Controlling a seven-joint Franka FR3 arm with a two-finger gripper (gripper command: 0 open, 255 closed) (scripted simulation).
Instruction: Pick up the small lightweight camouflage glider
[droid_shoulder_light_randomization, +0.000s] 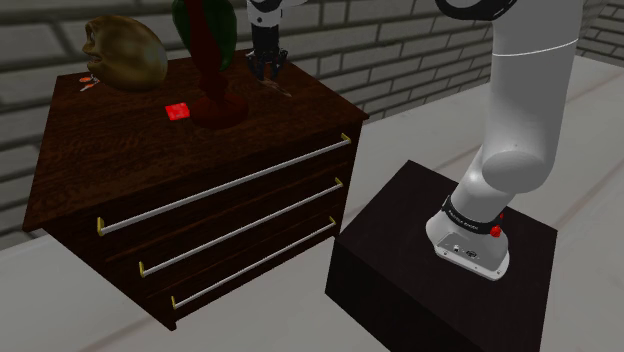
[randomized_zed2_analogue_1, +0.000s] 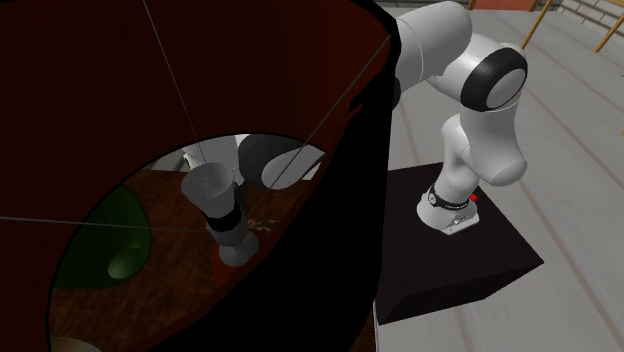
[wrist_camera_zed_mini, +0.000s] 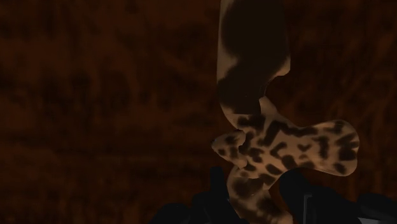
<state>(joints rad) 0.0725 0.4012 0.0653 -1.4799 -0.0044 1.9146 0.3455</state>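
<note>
Showing dark brown blotches on tan, the glider (wrist_camera_zed_mini: 280, 149) has rounded lobes.

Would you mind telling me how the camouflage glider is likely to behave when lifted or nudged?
The glider looks thin and flat with broad wings, so probably light, perhaps bendy. Lying flat on the dresser top, it would likely slide rather than roll when nudged.

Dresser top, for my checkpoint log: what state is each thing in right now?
camouflage glider, lying flat on the dresser, not lifted.
hand, low over the glider.
three drawers, all shut.
dark red table lamp, upright.
small red block, lying flat.
</note>
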